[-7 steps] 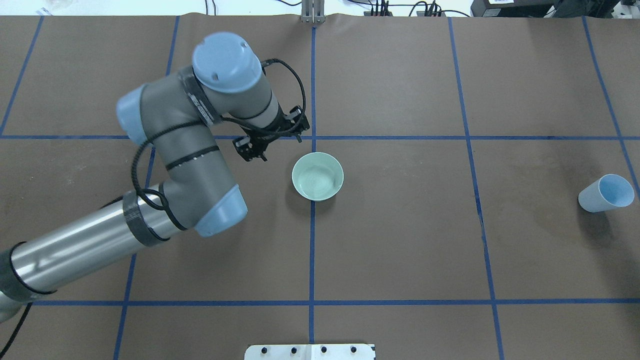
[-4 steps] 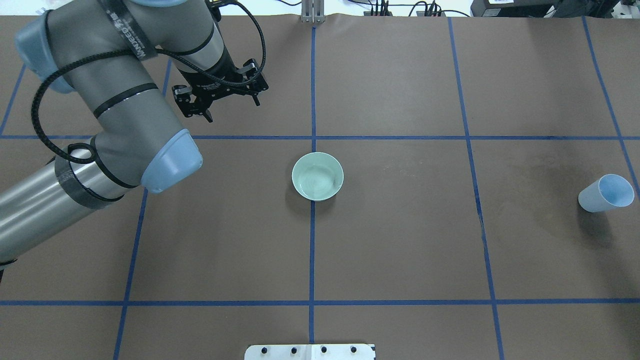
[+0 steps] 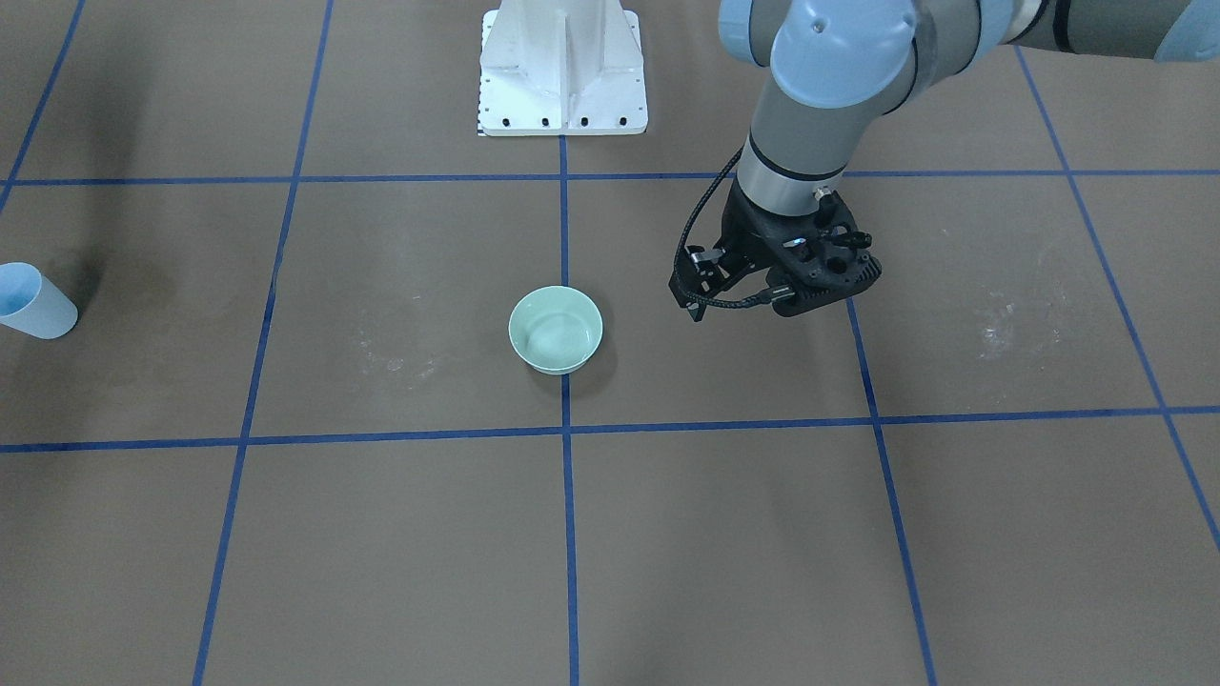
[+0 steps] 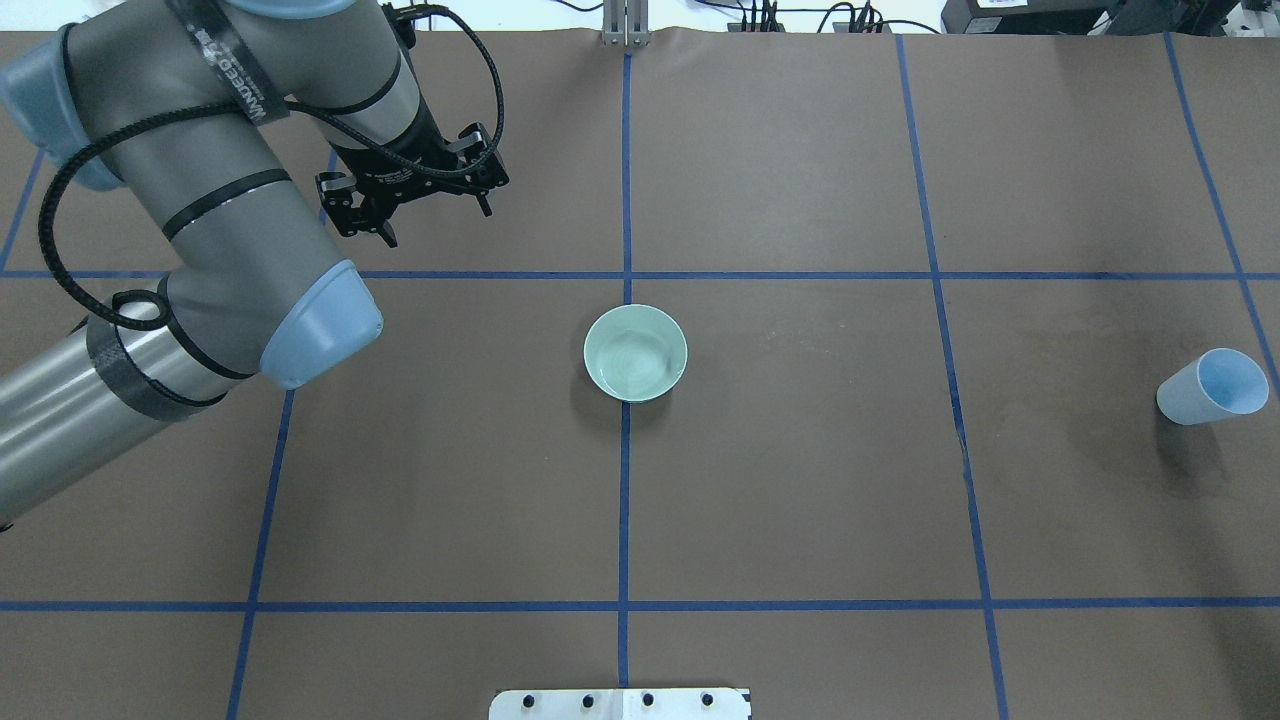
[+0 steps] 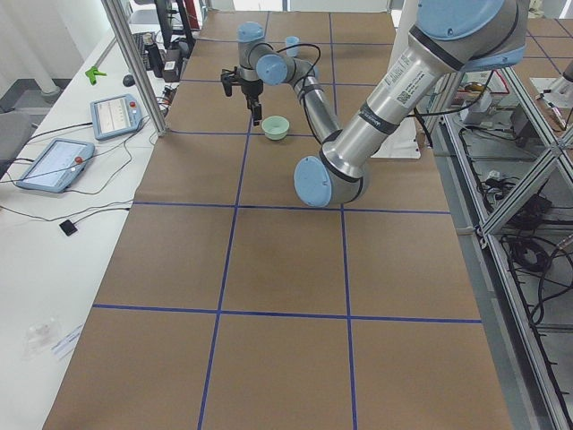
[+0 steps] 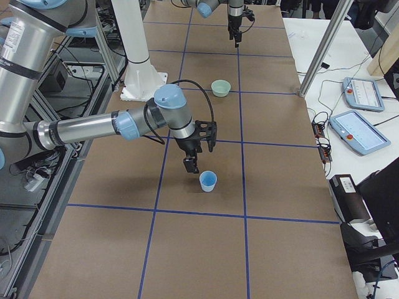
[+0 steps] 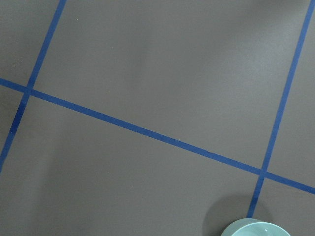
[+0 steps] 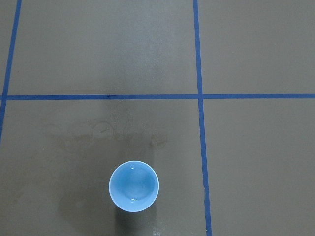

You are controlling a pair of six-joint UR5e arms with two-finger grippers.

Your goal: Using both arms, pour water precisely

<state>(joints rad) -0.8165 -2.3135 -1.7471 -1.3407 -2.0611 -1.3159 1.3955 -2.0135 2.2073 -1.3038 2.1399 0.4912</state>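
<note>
While the left hand (image 4: 432, 218) hangs spread, an empty green bowl (image 4: 592, 340) lies well apart.

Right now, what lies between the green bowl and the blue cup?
No object: in the overhead view only brown table cover and one blue tape line lie between bowl and cup.

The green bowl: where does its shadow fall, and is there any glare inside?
Overhead view: the green bowl casts a soft shadow toward its lower left. Front-facing view: a pale sheen on the bare inside. Left wrist view: only its rim shows, at the bottom edge.
</note>
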